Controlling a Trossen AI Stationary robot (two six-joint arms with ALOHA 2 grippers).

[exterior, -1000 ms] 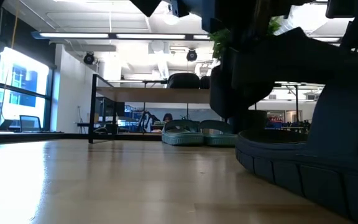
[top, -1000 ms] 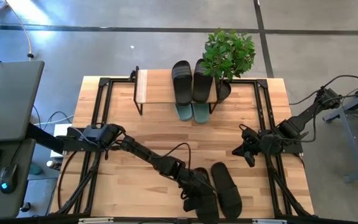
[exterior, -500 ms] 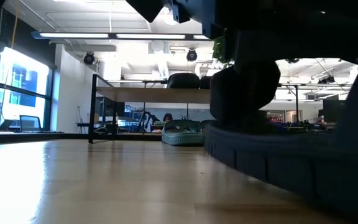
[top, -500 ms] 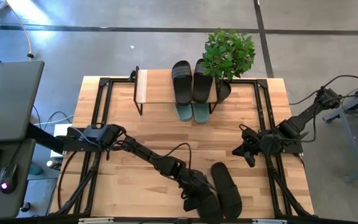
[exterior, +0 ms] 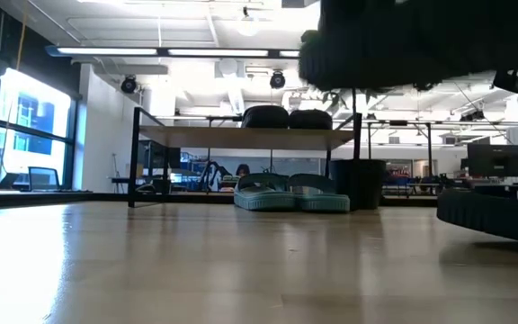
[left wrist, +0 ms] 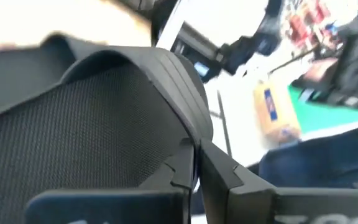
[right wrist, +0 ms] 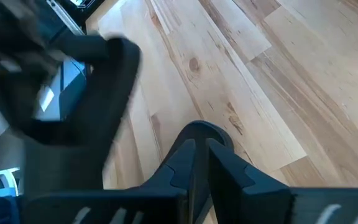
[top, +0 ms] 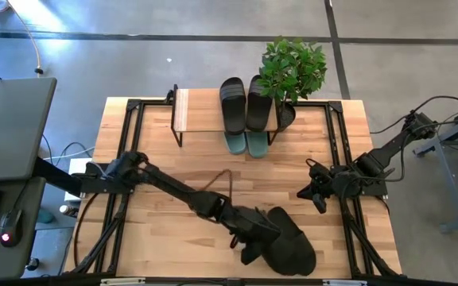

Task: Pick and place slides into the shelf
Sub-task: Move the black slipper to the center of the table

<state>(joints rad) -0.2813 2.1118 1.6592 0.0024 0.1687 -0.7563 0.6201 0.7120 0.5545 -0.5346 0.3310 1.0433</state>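
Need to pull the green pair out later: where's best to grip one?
Probably grip a green slide by the end sticking out from under the shelf, coming low across the tabletop; the shelf's plank top covers the rest from above.

High view: left hand [top: 254,238] merges with black slides [top: 287,246]; one slide or two, cannot tell.

Low view: dark sole [exterior: 421,40] cut by top edge; second dark slide [exterior: 493,216] cut by right edge.

Green slides [top: 246,143] half hidden under shelf [top: 201,110].

Right wrist view: dark blurred object [right wrist: 73,106], identity unclear.
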